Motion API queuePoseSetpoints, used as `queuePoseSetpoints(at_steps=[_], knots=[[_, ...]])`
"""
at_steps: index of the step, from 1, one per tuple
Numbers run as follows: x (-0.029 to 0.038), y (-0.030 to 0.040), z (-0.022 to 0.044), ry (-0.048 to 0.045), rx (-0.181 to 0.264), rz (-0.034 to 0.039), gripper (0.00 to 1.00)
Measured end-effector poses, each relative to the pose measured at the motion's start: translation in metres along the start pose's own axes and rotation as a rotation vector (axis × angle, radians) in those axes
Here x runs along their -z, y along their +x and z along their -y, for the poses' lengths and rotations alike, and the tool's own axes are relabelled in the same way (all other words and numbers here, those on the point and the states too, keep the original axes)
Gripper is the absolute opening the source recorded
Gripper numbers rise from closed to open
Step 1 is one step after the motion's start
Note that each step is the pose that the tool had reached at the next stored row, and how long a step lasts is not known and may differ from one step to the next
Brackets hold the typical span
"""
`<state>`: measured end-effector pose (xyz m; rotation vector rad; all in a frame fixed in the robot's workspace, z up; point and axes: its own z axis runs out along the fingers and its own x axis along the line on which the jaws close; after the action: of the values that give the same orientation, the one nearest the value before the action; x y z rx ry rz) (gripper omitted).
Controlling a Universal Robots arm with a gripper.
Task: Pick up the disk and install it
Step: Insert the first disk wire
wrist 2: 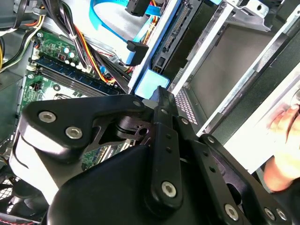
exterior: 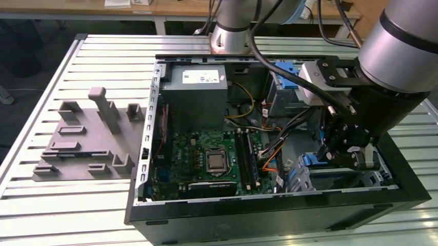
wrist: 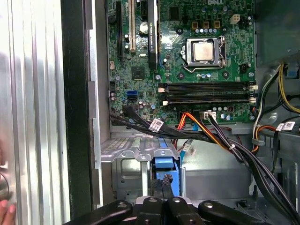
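Gripper [wrist: 164,184]: jaws closed on the blue frame of the disk [wrist: 161,164]. Disk: inside drive bay [wrist: 126,147]. Motherboard [wrist: 187,89]: beside drive bay.

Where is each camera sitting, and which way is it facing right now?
Exterior view: high beside the table, looking down into the open computer case; the arm reaches in from the exterior view's right.
First wrist view: on the wrist, looking past the gripper at the motherboard.
Second wrist view: close behind the gripper's linkage, facing the drive bay.
Both wrist views share the gripper at the disk.
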<state>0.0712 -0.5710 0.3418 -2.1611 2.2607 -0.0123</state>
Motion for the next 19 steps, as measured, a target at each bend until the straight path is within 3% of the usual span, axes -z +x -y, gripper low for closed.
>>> queuePoseSetpoints(at_steps=[7,16,19], knots=[[-0.0002,-0.0001,0.0012,0.0000,0.000,0.0002,0.11],[-0.0004,-0.0014,0.0230,0.0000,0.000,0.0000,0.11],[-0.0005,-0.0015,0.0245,0.0000,0.000,0.0001,0.11]])
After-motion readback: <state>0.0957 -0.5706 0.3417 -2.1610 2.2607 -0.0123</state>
